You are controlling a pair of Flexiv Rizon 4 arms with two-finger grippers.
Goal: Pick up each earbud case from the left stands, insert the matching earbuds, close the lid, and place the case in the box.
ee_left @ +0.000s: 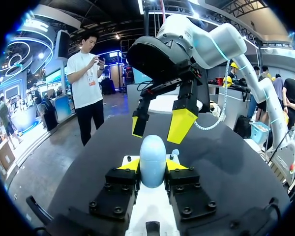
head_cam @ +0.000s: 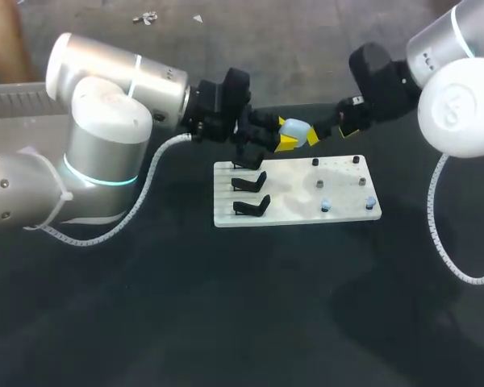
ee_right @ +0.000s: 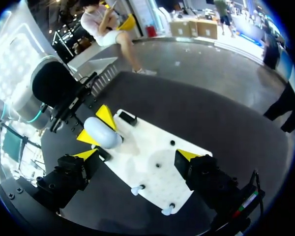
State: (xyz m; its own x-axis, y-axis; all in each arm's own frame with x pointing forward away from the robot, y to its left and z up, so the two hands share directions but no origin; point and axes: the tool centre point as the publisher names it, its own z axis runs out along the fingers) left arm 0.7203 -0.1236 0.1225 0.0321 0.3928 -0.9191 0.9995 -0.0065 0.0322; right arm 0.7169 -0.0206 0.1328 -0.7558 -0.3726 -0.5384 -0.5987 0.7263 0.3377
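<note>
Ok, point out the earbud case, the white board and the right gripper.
earbud case point(ee_left: 152, 160): left wrist view, middle of its pale blue shell.
white board point(head_cam: 290, 201): head view, bare patch near its middle.
right gripper point(ee_left: 160, 129): left wrist view, midway between its yellow fingertips.

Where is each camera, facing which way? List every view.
Head view: above and behind, looking down on the table; left arm and right arm show.
Left wrist view: on the left wrist, looking along the left fingers, shut on the case, toward the right fingers.
Right wrist view: on the right wrist, facing the board; the open right fingers show.
All share the case.
</note>
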